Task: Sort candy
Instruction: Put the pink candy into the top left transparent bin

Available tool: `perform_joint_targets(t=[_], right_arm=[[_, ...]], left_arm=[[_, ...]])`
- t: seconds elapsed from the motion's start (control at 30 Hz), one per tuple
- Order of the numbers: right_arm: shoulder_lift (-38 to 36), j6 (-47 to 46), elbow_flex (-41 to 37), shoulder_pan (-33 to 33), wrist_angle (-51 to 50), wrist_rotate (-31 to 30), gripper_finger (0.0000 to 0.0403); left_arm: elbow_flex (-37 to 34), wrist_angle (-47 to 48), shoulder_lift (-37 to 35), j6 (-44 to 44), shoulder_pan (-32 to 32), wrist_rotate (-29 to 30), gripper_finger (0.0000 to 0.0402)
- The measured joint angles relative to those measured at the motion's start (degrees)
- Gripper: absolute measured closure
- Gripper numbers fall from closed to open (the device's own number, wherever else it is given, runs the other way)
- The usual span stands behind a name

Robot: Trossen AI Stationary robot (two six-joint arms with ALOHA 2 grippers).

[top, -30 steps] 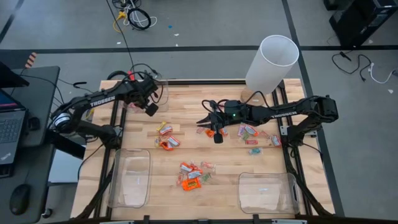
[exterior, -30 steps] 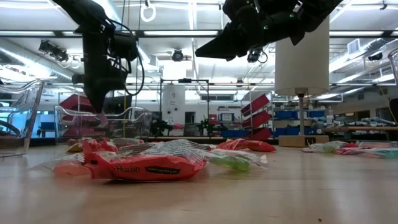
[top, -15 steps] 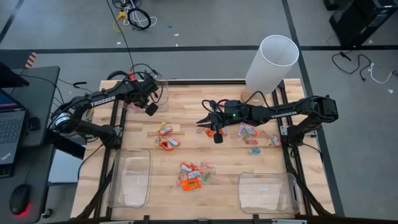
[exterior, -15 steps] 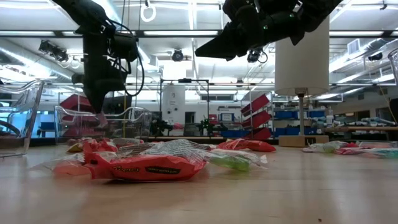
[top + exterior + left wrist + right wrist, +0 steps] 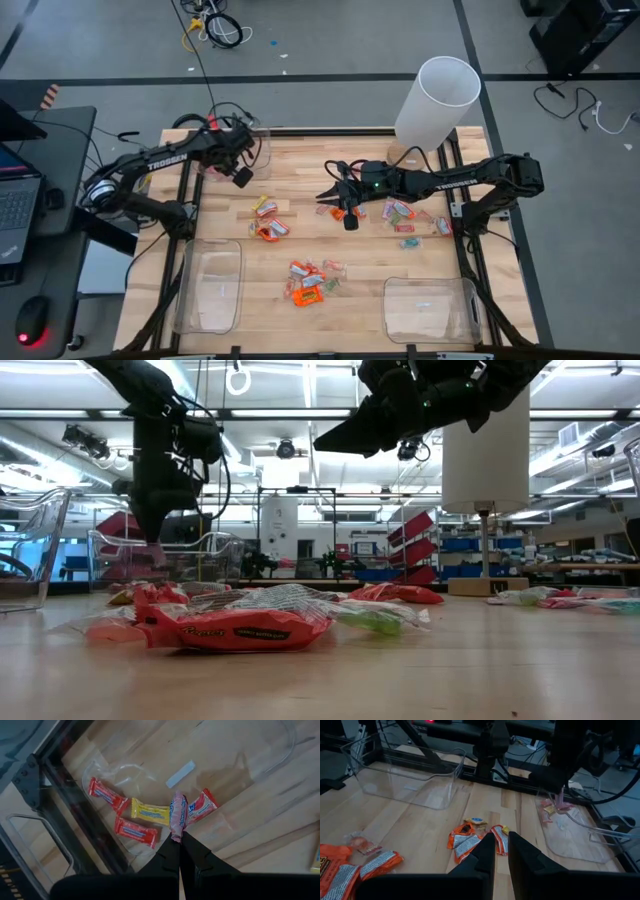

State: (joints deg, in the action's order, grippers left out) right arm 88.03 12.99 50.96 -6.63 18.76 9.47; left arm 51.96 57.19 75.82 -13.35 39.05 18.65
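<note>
Upper left in the high view, our left gripper [image 5: 179,840] is pinched tight on a pink wrapped candy [image 5: 178,815] above the clear bin [image 5: 260,765] holding four more sweets. Near the frame's centre our right gripper [image 5: 325,196] hovers over the wooden table [image 5: 300,230], fingers slightly parted, holding nothing. Loose candies [image 5: 308,281] lie scattered mid-table.

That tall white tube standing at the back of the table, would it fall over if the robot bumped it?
Probably. The white tube is a lampshade held up on a thin stem over a wooden base, so a push near its top would likely tip it. It looks hollow and open-topped, so probably light. Once down, its round shape could let it roll.
</note>
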Motion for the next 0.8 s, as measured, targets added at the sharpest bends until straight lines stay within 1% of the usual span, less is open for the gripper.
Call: perform_joint_targets(t=[0.27,0.8], right_arm=[[0.0,0.0,0.02,0.0,0.0,0.0,0.0364],[0.0,0.0,0.02,0.01,0.0,0.0,0.0364]], left_arm=[[-0.02,-0.49,1.53,0.51,0.01,0.0,0.0401],[-0.02,-0.5,1.48,-0.76,0.01,0.0,0.0401]])
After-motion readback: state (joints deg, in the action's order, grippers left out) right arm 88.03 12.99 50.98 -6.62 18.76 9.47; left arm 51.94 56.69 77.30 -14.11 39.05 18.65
